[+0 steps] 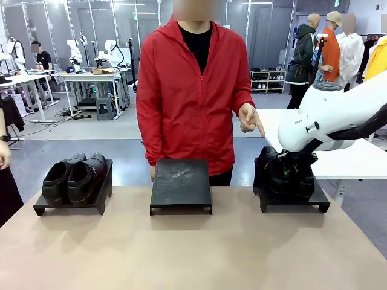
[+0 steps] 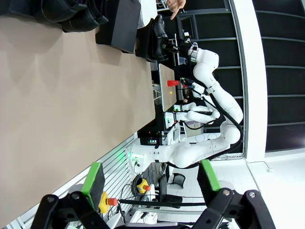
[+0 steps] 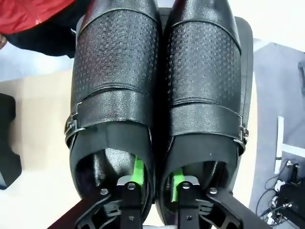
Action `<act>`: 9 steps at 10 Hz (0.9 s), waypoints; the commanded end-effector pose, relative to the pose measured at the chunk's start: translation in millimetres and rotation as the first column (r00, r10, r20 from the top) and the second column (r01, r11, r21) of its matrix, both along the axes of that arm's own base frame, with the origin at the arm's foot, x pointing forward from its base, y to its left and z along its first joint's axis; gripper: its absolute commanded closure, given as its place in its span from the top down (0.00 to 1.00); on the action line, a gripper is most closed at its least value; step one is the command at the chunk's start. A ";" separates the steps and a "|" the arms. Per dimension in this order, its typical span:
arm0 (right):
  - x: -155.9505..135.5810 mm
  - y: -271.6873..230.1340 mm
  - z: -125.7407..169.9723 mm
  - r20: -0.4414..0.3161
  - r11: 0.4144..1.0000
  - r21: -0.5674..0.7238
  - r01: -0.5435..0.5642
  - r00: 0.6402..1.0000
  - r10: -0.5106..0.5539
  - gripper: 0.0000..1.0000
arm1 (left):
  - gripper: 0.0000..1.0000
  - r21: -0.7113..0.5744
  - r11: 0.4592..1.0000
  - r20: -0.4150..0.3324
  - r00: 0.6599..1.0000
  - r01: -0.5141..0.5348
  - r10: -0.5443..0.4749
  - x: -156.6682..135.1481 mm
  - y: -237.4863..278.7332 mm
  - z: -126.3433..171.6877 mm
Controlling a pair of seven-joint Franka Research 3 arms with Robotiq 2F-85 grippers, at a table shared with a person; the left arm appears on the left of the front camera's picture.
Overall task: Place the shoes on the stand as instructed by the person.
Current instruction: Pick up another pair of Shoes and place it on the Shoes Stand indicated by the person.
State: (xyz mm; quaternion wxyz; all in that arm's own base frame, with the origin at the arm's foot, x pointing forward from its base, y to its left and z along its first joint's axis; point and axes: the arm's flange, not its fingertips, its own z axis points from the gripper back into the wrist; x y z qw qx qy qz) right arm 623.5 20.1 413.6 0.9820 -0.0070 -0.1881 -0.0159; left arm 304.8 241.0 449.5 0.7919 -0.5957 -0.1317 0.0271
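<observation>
One pair of black shoes [image 1: 75,175] rests on the left stand [image 1: 42,208]. The middle stand [image 1: 181,181] is bare. On the right stand [image 1: 296,205] sits the other pair [image 3: 157,71], toes toward the person [image 1: 187,90]. My right gripper [image 3: 157,179] reaches into it, one green pad [image 3: 138,171] in each shoe. The two inner walls stand between the pads, and the jaws are parted, so the gripper is open. The person's hand [image 1: 249,119] points down near this stand. My left gripper [image 2: 151,181] hangs open off the table's near side, holding nothing.
The right arm [image 1: 326,115] bends over the right stand from the picture's right. A white table [image 1: 357,160] stands behind it. Bare tan tabletop [image 1: 193,254] stretches in front of all three stands. Clothed mannequins stand far off at the back right.
</observation>
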 end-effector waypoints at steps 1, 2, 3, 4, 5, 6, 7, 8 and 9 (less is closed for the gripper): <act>-1.8 4.3 6.3 0.032 0.999 -0.034 0.043 0.999 -0.041 0.72 | 1.00 -0.001 1.000 0.011 1.000 0.012 -0.012 -3.7 -1.9 1.7; -6.1 2.9 10.8 0.035 0.998 -0.033 0.045 0.998 -0.044 0.86 | 1.00 -0.001 1.000 0.011 1.000 0.012 -0.012 -3.7 -1.9 1.7; -8.7 1.2 13.4 0.035 0.998 -0.033 0.046 0.998 -0.045 1.00 | 1.00 -0.001 1.000 0.011 1.000 0.012 -0.012 -3.7 -1.9 1.7; -9.4 -0.2 14.7 0.031 0.998 -0.036 0.049 0.998 -0.048 0.74 | 1.00 -0.001 1.000 0.011 1.000 0.012 -0.012 -3.7 -1.9 1.7; -8.1 -0.7 15.4 0.029 0.998 -0.037 0.055 0.998 -0.054 1.00 | 1.00 -0.001 1.000 0.011 1.000 0.012 -0.012 -3.7 -1.9 1.7; -5.8 -0.9 17.4 0.030 0.998 -0.029 0.062 0.998 -0.061 1.00 | 1.00 -0.001 1.000 0.011 1.000 0.012 -0.012 -3.7 -1.9 1.7; -3.9 -0.3 19.3 0.030 0.997 -0.022 0.070 0.997 -0.069 1.00 | 1.00 -0.001 1.000 0.011 1.000 0.012 -0.012 -3.7 -1.9 1.7; 0.0 0.5 20.1 0.006 0.997 -0.040 0.068 0.998 -0.067 0.97 | 1.00 -0.001 1.000 0.011 1.000 0.012 -0.012 -3.7 -1.9 1.7; -3.5 -5.5 17.9 0.028 1.000 -0.005 0.023 0.999 -0.022 0.97 | 1.00 -0.001 1.000 0.011 1.000 0.012 -0.012 -3.7 -1.9 1.7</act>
